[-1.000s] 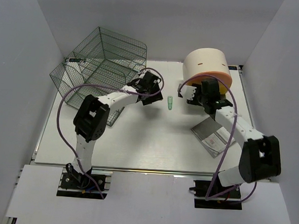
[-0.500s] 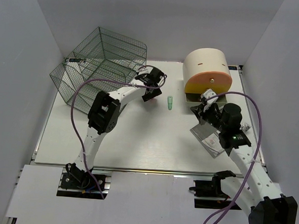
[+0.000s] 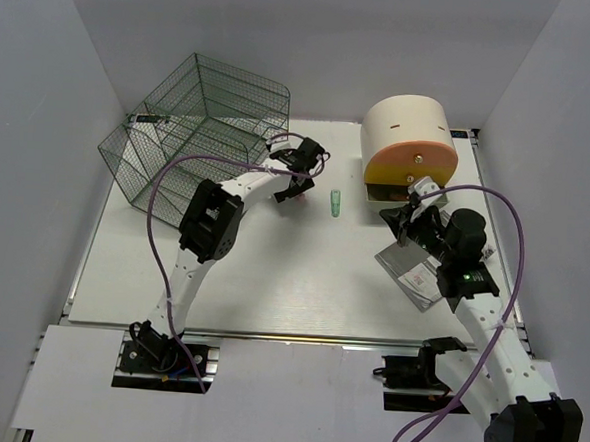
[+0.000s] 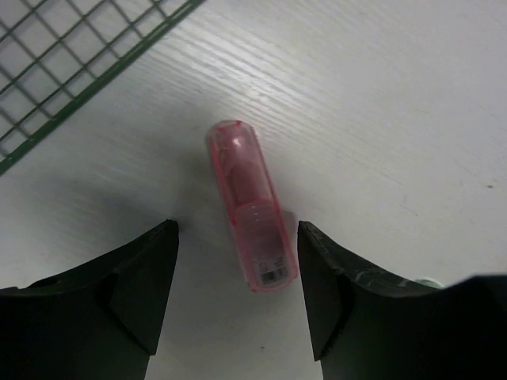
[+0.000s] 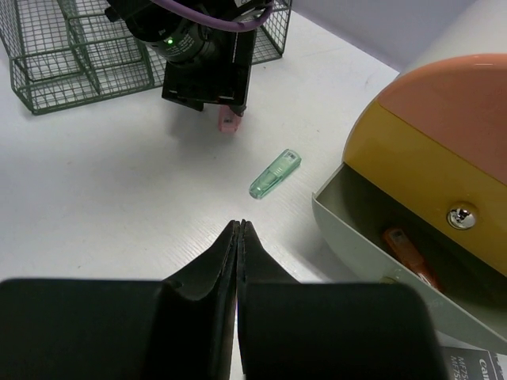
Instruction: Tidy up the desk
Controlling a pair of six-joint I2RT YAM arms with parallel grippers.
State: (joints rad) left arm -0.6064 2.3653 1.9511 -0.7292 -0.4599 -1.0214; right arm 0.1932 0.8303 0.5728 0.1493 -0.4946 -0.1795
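Note:
The white desk (image 3: pixel 271 280) carries a pink USB stick (image 4: pixel 248 204) lying flat just off the wire cage's corner. My left gripper (image 4: pixel 238 233) hovers over it, open, one finger on each side of the stick's labelled end, neither one touching it. In the top view that gripper (image 3: pixel 299 184) is at the desk's back middle. A green USB stick (image 3: pixel 336 202) lies to its right. My right gripper (image 5: pixel 238 225) is shut on nothing, pointing at the green USB stick (image 5: pixel 275 175) from in front of the open drawer (image 5: pixel 372 237).
A dark wire-mesh cage (image 3: pixel 196 125) stands at the back left. The cream-and-orange drawer box (image 3: pixel 408 138) sits at the back right, and its open drawer holds an orange item (image 5: pixel 408 252). Booklets (image 3: pixel 417 274) lie under my right arm.
My right arm has drawn back from the drawer and its jaws have shut. My left gripper has shifted over the pink stick and opened a little wider.

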